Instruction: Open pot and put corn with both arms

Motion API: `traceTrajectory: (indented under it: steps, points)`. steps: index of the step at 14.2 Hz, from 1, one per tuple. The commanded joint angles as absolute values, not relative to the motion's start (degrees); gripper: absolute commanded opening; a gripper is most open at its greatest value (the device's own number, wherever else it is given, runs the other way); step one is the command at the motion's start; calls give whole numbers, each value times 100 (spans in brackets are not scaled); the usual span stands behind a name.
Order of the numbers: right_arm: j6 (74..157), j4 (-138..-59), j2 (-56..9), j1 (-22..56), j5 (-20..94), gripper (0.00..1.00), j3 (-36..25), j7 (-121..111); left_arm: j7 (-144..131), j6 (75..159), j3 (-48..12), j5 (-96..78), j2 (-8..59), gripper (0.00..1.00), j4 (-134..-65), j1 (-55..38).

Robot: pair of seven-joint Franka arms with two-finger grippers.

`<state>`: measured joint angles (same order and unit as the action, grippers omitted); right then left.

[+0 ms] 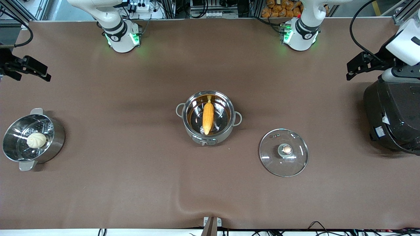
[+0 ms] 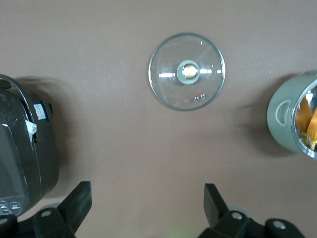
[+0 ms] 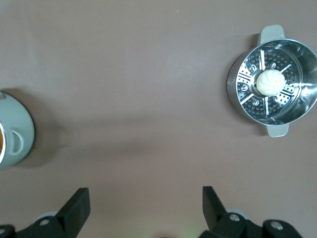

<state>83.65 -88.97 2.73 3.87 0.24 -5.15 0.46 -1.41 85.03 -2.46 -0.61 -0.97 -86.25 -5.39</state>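
The steel pot (image 1: pixel 193 136) stands open at the middle of the table with the yellow-orange corn (image 1: pixel 208 117) lying in it. Its glass lid (image 1: pixel 272 154) with the copper knob lies flat on the table beside the pot, toward the left arm's end and nearer the front camera. My left gripper (image 1: pixel 348 73) is open and empty above the table by the rice cooker. My right gripper (image 1: pixel 47 74) is open and empty at the right arm's end. The left wrist view shows its open gripper (image 2: pixel 147 201), the lid (image 2: pixel 168 84), the pot (image 2: pixel 280 119) and the corn (image 2: pixel 304 116). The right wrist view shows its open gripper (image 3: pixel 146 201) and the pot's side (image 3: pixel 15 139).
A big black rice cooker (image 1: pixel 393 114) stands at the left arm's end, also in the left wrist view (image 2: pixel 20 148). A steel steamer pot (image 1: pixel 57 137) with a white bun (image 1: pixel 36 140) stands at the right arm's end, seen too in the right wrist view (image 3: pixel 237 94).
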Motion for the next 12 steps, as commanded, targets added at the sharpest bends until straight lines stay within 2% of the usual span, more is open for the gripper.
traceTrajectory:
  steps: [1,12]
  points:
    - [8411,-9387,712,299,-219,100,-404,-289,384,8087,-255,105,-9,100,-8402,-519]
    - [8561,-9053,642,281,-167,100,-413,-237,518,7972,-220,35,17,100,-8367,-501]
